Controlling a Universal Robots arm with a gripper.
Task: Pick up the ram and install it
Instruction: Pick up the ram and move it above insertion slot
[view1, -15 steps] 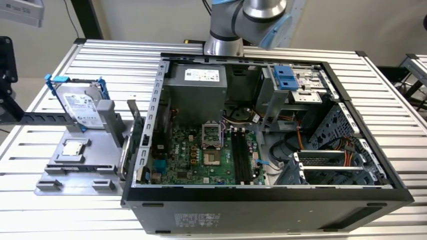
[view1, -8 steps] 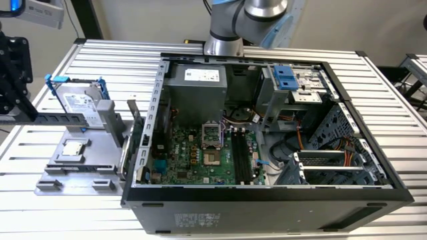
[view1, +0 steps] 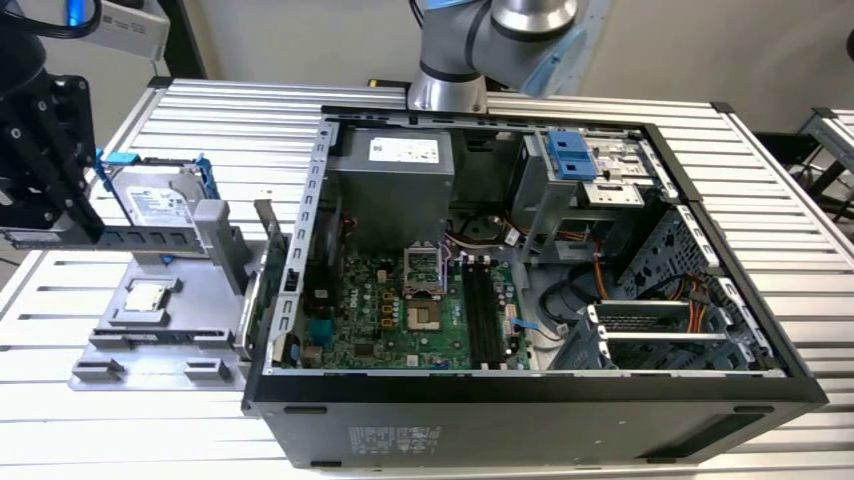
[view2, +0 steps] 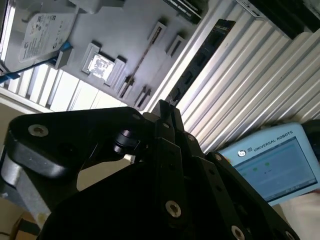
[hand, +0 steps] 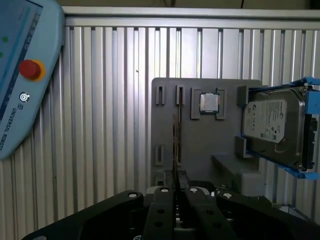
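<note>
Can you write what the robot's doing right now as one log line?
claw: shut on the ram | ram: held over grey tray, outside computer case | hard drive, chip: on tray

**Silver ribs, grey tray, touches of blue**

The table (view1: 787, 180) is silver, striped with parallel ribs. The tray (hand: 200, 145) is plain matte grey. The hard drive (hand: 272, 125) is silver with a white label and bright blue clips (hand: 311, 92). The chip (hand: 209, 102) is shiny silver. The ram (view2: 200, 61) is dark, with a row of black squares. The gripper (view2: 165, 107) is black. The computer case (view1: 534, 420) is black, its motherboard (view1: 387, 310) green. The pendant (hand: 35, 110) is pale blue with a red button (hand: 30, 69).
</note>
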